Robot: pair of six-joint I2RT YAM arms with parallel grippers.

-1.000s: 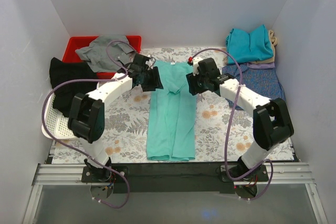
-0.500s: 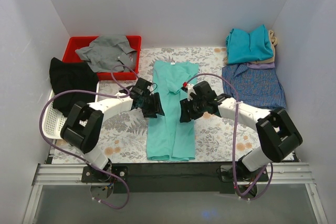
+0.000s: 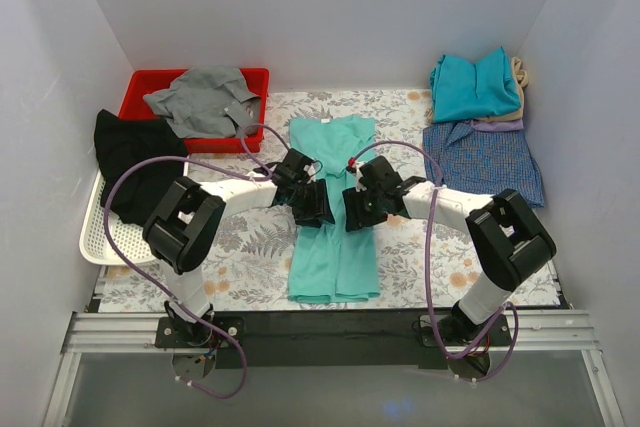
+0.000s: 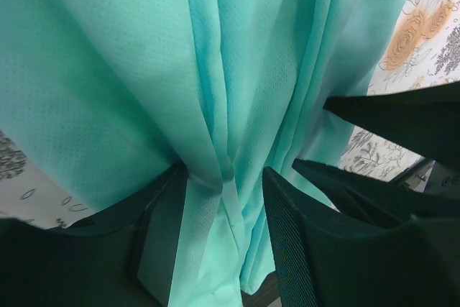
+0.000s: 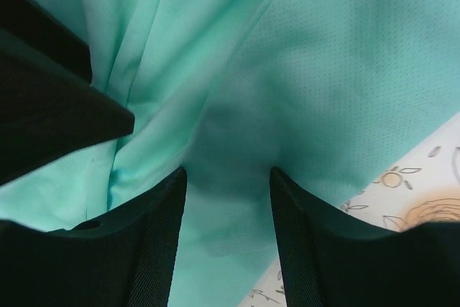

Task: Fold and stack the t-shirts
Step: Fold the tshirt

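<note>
Floral tabletop [image 3: 240, 237] carries the mint tee [image 3: 333, 247], lengthwise at centre. My left end effector [image 3: 318, 209] and right end effector [image 3: 356, 209], just pulled back from its collar, each rest on cloth at its waist, half-closed. Cross-fold comes next, I judge.

A mint-green tee [image 3: 333, 217] lies on a white floral-print surface [image 3: 240, 237]. Teal [image 3: 475, 82] and blue-check shirts [image 3: 485, 159] sit right; a grey shirt [image 3: 200, 97] fills a red bin [image 3: 140, 87], beside black cloth [image 3: 130, 152].

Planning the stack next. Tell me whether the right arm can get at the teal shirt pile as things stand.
Probably not yet: the right gripper is pressed on the mint-green shirt, well away from the teal shirt, though nothing blocks the way.
</note>
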